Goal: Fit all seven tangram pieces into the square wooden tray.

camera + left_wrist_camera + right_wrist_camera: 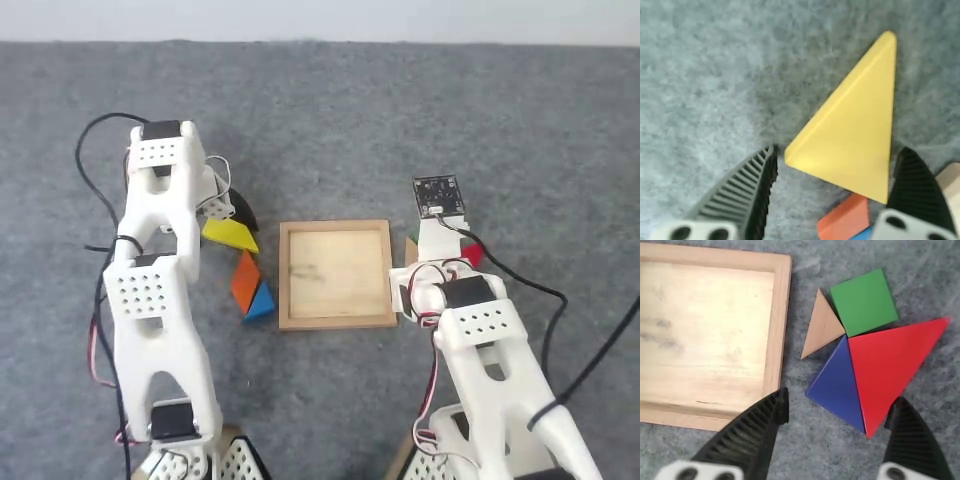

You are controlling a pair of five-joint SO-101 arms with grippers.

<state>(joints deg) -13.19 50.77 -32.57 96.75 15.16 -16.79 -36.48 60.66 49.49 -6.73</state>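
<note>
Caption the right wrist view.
Open right gripper over red triangle, blue triangle, green square and tan triangle beside the wooden tray.

Grey carpeted table (420, 110) holds wooden tray (335, 226) and tangram pieces (230, 235).

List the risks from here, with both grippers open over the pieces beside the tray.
1. The left gripper straddles the yellow triangle. The orange piece lies close beside it and may get nudged or pinched when the gripper closes.
2. Under the right gripper, the blue triangle lies edge to edge with the red triangle. Grasping one would likely drag the other.
</note>
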